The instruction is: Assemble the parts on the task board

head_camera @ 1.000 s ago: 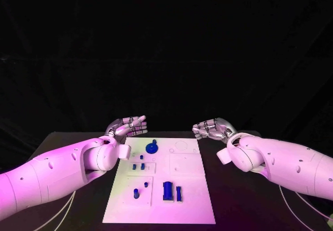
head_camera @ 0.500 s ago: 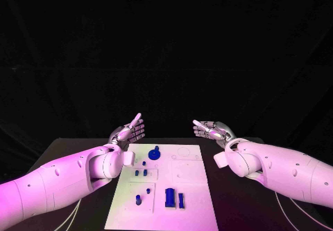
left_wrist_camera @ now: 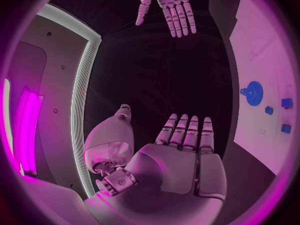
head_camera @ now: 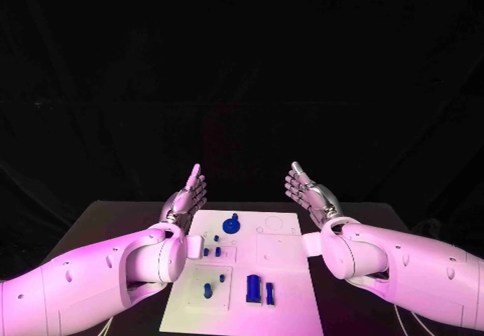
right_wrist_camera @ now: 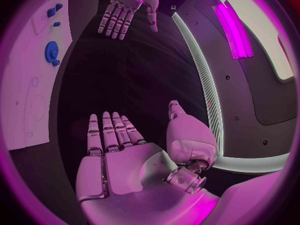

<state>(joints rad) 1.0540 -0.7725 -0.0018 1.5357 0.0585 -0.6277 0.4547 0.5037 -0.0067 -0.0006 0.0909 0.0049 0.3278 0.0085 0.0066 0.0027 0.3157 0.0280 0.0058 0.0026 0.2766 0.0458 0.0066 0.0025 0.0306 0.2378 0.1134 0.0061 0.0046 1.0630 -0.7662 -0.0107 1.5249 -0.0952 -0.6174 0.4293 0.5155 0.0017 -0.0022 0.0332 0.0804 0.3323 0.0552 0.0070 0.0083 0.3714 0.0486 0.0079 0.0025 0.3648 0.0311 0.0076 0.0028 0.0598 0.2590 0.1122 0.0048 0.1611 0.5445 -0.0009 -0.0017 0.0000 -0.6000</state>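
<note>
The white task board point(head_camera: 278, 266) lies in the middle of the black table. On it stand a round blue gear-like part point(head_camera: 232, 225) at the far end, small blue pegs point(head_camera: 212, 250) on the left side, and two tall blue blocks point(head_camera: 258, 289) near the front. My left hand point(head_camera: 187, 194) is raised above the board's far left corner, fingers straight and apart, holding nothing. My right hand point(head_camera: 308, 192) is raised above the far right corner, likewise flat with nothing in it. The palms face each other. The gear point(left_wrist_camera: 253, 91) and board point(right_wrist_camera: 28, 60) also appear in the wrist views.
Bare black table point(head_camera: 121, 224) lies on both sides of the board. Several outlined recesses point(head_camera: 271, 225) mark the board's right half. A black backdrop stands behind the table.
Both hands have uncurled from loosely bent fingers to flat, straight palms and lifted higher over the board's far end. The whole picture has shifted, so the camera moved too.
</note>
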